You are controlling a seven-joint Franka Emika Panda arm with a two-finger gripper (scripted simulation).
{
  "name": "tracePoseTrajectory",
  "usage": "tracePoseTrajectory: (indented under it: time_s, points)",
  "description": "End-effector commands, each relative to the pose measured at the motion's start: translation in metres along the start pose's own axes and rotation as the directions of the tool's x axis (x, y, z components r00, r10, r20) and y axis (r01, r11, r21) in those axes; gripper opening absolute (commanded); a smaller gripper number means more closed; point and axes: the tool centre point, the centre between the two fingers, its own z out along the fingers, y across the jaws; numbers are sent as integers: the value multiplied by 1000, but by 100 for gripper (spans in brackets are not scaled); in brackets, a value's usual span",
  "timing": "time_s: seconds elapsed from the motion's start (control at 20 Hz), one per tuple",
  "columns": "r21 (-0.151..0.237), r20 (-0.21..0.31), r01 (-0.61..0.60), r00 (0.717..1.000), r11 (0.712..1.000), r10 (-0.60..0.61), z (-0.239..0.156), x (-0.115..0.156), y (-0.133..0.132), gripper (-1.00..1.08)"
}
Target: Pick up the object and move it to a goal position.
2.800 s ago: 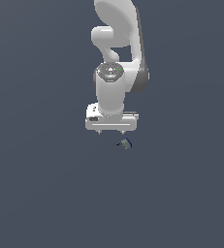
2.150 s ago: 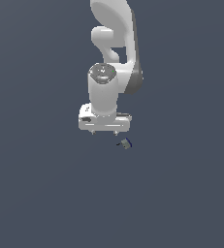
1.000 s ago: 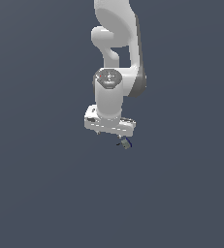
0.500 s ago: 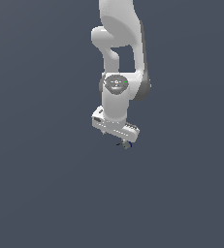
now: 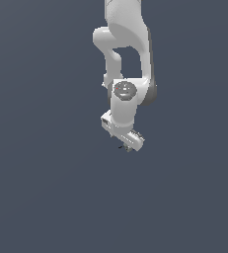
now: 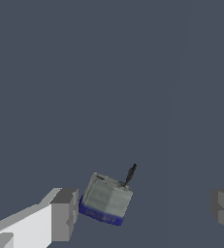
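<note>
Between the spread fingers of the tool (image 6: 140, 210), the object (image 6: 105, 199) rests on the surface (image 6: 108, 72), just beside one finger (image 6: 63, 214), ungripped. Approach appears complete. Remaining: close, lift, carry to goal, which is not visible.

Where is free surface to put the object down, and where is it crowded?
Bare grey surface lies all around the arm. The only crowded spot is under the gripper, where the object sits between the fingers, close to one of them.
</note>
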Motion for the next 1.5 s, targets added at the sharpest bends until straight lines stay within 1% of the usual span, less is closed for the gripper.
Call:
tracePoseTrajectory:
  time_s: [0.0, 0.2, 0.4, 0.7, 1.05, 1.45]
  points:
    - [2, -1, -64, 998, 998, 64, 5, -4, -3, 100]
    - [4, -1, -162, 987, 987, 162, 13, -11, -9, 100]
    - [7, -2, -251, 968, 968, 251, 20, -17, -13, 100]
    - [9, -3, -345, 939, 939, 345, 27, -23, -17, 100]
    - [11, -4, -398, 917, 917, 398, 31, -27, -20, 100]
    - [11, -4, -399, 917, 917, 399, 37, -28, -20, 100]
